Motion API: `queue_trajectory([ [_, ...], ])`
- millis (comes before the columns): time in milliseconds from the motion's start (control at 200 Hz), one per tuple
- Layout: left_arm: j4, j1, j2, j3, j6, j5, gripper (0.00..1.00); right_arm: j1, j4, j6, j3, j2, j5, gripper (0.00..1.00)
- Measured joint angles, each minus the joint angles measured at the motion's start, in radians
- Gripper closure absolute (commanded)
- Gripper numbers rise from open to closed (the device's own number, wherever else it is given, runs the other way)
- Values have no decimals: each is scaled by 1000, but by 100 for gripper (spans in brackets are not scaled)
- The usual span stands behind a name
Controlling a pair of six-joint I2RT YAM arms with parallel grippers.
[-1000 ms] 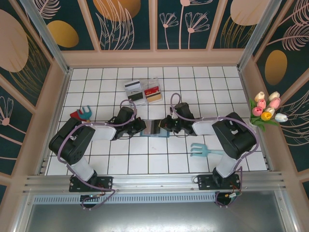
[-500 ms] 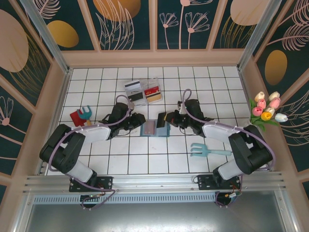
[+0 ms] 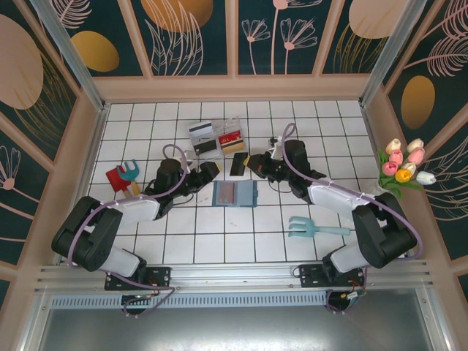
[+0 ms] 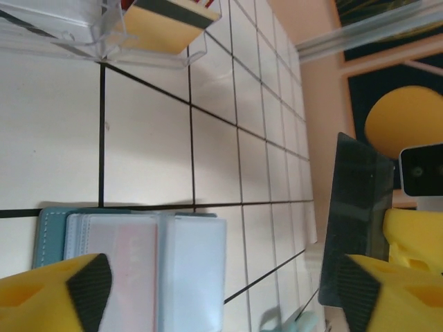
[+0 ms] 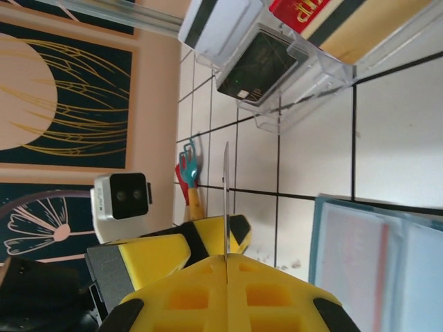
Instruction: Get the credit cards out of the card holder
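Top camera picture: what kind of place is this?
Probably a robot practice booth: a white tiled table, flower-painted walls, and a left arm and right arm bolted at its near edge.

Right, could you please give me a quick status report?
Right tool shut on dark card, out of the card holder. Left tool open beside it. Holder lies open, reddish card inside. Nothing in the way.

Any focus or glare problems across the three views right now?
Top external: even light, sharp. Left wrist: yellow fingers soft at the frame's bottom edge; clear sleeves of the teal-blue bifold card holder washed pale. Right wrist: the dark grey-black credit card in the right hand is edge-on, just a thin line; glints on the clear plastic tray.
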Motion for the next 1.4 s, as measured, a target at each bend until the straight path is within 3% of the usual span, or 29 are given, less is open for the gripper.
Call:
queue_trajectory([
  [50,27,8,0,-8,-14,3,2,-1,13,13,5,7,0,100],
  [250,134,47,14,-32,-34,25,1,-7,42,46,19,48,-13,100],
  [515,281,87,97,-53,-124,122,1,-13,212,134,7,116,-69,100],
  [931,386,88,26,-59,-277,216,5,-14,308,163,6,119,-133,100],
  [1166,431,88,-23,-59,-351,254,19,4,424,232,-2,123,-179,100],
  [1401,434,88,-19,-24,-365,283,45,28,473,282,8,164,-215,100],
])
